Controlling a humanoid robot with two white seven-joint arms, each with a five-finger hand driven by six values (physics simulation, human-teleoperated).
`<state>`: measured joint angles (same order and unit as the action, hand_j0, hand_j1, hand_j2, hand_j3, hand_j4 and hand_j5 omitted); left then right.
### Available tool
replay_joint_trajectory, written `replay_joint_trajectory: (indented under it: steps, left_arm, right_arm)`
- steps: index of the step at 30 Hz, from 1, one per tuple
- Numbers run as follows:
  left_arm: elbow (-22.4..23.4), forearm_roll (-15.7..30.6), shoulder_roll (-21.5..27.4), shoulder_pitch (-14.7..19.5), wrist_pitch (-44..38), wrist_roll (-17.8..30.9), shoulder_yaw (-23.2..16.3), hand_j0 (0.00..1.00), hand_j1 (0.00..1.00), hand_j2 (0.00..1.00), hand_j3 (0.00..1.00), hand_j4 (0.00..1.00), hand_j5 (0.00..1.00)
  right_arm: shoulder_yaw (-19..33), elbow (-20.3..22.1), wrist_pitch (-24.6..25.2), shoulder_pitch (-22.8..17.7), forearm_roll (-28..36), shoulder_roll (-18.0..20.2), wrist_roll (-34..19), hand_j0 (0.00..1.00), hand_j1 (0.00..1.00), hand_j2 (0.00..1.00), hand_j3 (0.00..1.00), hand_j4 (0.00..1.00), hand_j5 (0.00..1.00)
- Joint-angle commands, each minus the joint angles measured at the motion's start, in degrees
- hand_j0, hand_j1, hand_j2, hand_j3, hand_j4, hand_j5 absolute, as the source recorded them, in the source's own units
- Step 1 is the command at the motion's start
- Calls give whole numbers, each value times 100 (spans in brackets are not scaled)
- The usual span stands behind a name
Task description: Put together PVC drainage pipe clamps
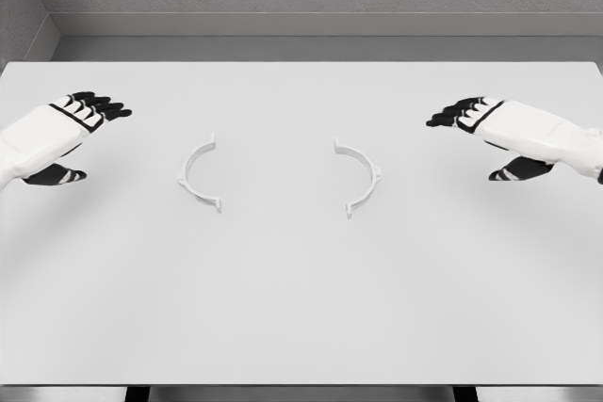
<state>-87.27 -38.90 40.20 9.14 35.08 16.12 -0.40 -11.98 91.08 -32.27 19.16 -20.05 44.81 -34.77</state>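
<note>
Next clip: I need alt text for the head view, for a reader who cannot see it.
Two white half-ring pipe clamp pieces lie apart on a white table, the left clamp half and right clamp half with open sides facing each other. The left robot hand and right robot hand hover open at the table's outer edges, holding nothing.

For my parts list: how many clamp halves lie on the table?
2. The left clamp half lies left of centre, the right clamp half right of centre, apart. None seems hidden.
</note>
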Motion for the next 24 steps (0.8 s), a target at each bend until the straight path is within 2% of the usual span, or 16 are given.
replay_joint_trajectory:
  steps: [1,5,7,11,13,18,22,24]
  left_arm:
    - [0,23,-126,0,-8,-3,-30,100,100,100,100,100,100]
    - [-35,23,-425,9,-8,-3,-48,100,100,100,100,100,100]
    - [-53,-3,-741,9,-8,6,-232,100,100,100,100,100,100]
    - [-167,-372,-1216,114,-8,6,-487,100,100,100,100,100,100]
    - [-167,-443,-1374,141,-352,-3,-513,100,100,100,100,100,100]
    - [-150,-540,-1436,185,-1574,6,-636,100,100,100,100,100,100]
    - [-132,-540,-1445,229,-2137,6,-821,100,100,100,100,100,100]
    - [-114,-540,-1445,272,-2154,6,-909,100,100,100,100,100,100]
  right_arm:
    - [-138,94,19,0,54,-16,-23,100,100,100,100,100,100]
    - [-121,85,-7,26,36,-25,-23,100,100,100,100,100,100]
    - [-138,103,-33,18,54,-69,-23,100,100,100,100,100,100]
    - [-103,24,28,9,18,-447,-23,100,100,100,100,100,100]
    - [-121,-275,143,35,-8,-841,-23,100,100,100,100,100,100]
    - [-121,-548,143,53,-43,-1185,-23,100,100,100,100,100,100]
    - [-121,-644,143,149,-254,-1572,-23,100,100,100,100,100,100]
    - [-138,-969,134,386,-430,-1748,-23,100,100,100,100,100,100]
